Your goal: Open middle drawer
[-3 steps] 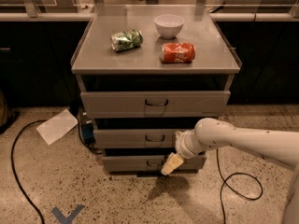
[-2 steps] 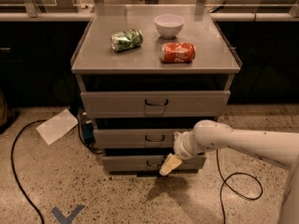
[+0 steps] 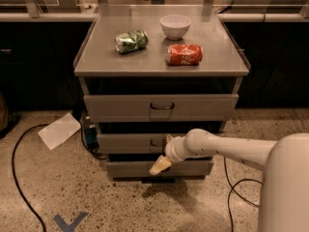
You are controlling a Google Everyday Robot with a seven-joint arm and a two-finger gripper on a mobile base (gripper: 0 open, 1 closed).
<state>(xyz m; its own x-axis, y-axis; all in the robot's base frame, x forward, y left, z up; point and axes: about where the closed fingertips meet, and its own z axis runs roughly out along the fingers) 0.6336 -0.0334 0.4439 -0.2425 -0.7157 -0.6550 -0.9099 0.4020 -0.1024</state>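
Below the grey cabinet top [image 3: 159,64], the middle drawer [image 3: 126,143] sits between the taller upper drawer [image 3: 120,108] and the lowest drawer [image 3: 130,169]; the gripper [image 3: 161,165] hangs just under its handle [image 3: 154,143], and whether it is open cannot be told

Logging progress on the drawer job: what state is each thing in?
middle drawer, looks shut
top drawer, looks shut
bottom drawer, looks shut
gripper, low before the bottom drawer's front
bowl, upright
red soda can, on its side
green package, lying down
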